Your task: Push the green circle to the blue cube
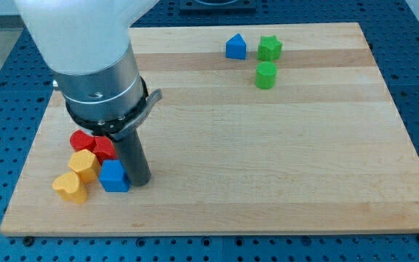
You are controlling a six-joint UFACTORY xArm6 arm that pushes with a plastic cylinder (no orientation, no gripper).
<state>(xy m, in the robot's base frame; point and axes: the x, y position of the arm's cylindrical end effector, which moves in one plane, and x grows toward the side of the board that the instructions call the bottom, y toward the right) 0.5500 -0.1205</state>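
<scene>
Since green circle (265, 74) sits upper right of frame, well apart from blue cube (113, 176) at lower left, expect long push. Your block: small, rigid, light, likely slides easily on wooden board (282, 160), may roll off line. No claw on this rig, nothing held; my tip (140, 180) touches or sits just beside blue cube's right side. Contact circle on upper-right face, push centred.
</scene>
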